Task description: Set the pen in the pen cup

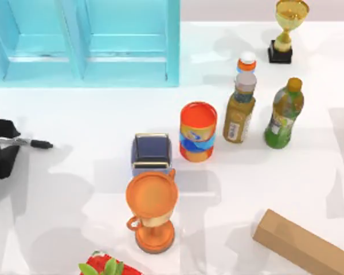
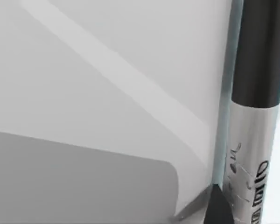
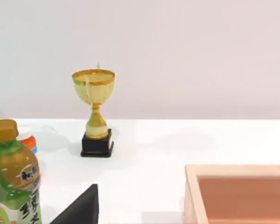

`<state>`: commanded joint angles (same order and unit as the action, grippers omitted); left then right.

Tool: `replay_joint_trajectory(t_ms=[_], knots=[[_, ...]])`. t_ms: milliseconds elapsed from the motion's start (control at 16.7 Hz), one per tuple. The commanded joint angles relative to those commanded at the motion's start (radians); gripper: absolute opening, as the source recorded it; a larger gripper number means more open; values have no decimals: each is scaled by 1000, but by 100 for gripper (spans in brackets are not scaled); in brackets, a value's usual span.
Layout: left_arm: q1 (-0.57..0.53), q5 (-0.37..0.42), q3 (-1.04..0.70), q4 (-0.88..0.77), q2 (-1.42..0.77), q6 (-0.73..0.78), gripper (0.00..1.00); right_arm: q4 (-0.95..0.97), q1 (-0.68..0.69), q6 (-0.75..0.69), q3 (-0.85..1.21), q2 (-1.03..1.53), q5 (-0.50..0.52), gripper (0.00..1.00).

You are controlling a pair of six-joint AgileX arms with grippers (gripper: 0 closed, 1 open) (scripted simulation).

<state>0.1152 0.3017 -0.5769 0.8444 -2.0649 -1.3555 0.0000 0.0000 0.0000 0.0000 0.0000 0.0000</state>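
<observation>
The pen (image 1: 30, 142), white-grey with a black cap pointing right, lies level at the table's far left, with my left gripper (image 1: 6, 143) shut on its barrel. Up close in the left wrist view, the pen (image 2: 252, 140) runs along the picture's edge above the white table. The pen cup (image 1: 151, 150), navy blue with a pale rim, stands upright near the middle of the table, well to the right of the pen. My right gripper (image 3: 84, 209) is parked at the right side, away from both.
An orange trophy (image 1: 152, 201) stands just in front of the pen cup and an orange can (image 1: 198, 132) to its right. Three bottles (image 1: 239, 112) (image 1: 284, 114), a gold trophy (image 1: 289, 28), a blue cabinet (image 1: 86, 40) and a cardboard box (image 1: 304, 243) stand around.
</observation>
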Motion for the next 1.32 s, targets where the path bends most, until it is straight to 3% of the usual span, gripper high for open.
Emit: replay_joint_trajectory(t_ms=[120,180,600,660,960,1320], knots=[[0,0,0,0,0,0,2,0,0,0,0,0,0,100],[0,0,0,0,0,0,0,0,0,0,0,0,0,100],[0,0,0,0,0,0,0,0,0,0,0,0,0,100],[17,-24,-58,-438,209,59,0,0,0,0,0,0,0,100],[27,-4,-51,-537,300,66,0,0,0,0,0,0,0,100],[74,35,-37,-878,636,92,0,0,0,0,0,0,0,100]])
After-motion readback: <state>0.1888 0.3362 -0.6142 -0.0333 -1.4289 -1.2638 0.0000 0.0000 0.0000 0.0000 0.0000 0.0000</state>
